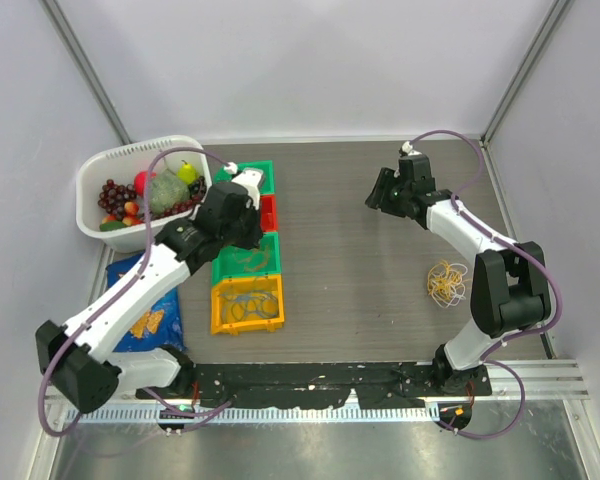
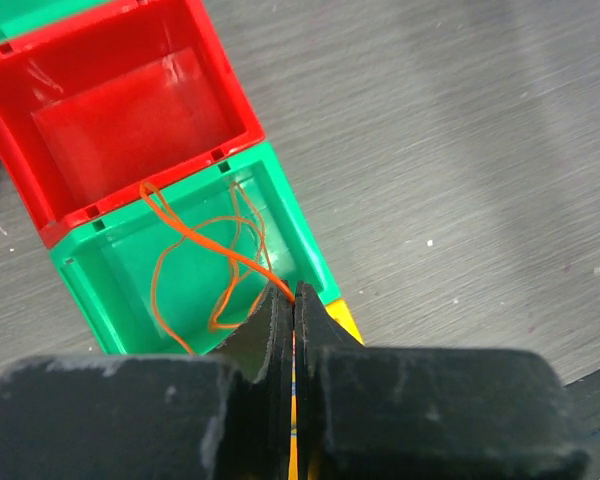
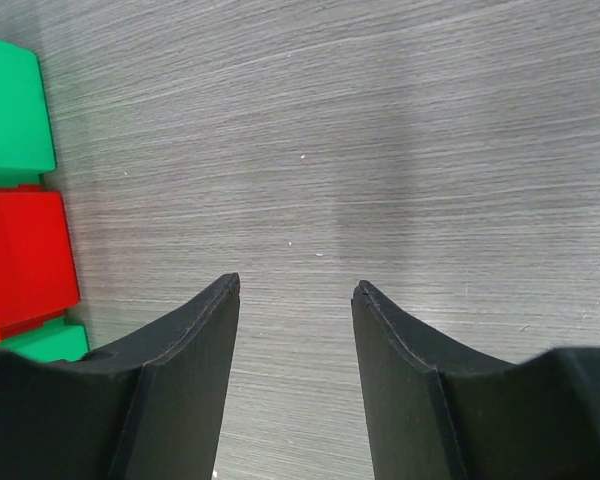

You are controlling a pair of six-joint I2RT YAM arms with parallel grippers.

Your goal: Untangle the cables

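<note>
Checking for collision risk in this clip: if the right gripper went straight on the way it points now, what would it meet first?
Probably bare table: the open right gripper aims at wood grain only. The red bin sits off to one side, out of line.

Table [image 3: 430, 150] is showing matt grey wood grain, finely streaked. Red bin [image 2: 130, 120] and green bin [image 2: 110, 290] are looking like glossy smooth plastic, catching glare. Orange cable [image 2: 195, 240] is reading as thin smooth cord. Right gripper [image 3: 295, 290] is looking matt black, slightly grainy.
</note>
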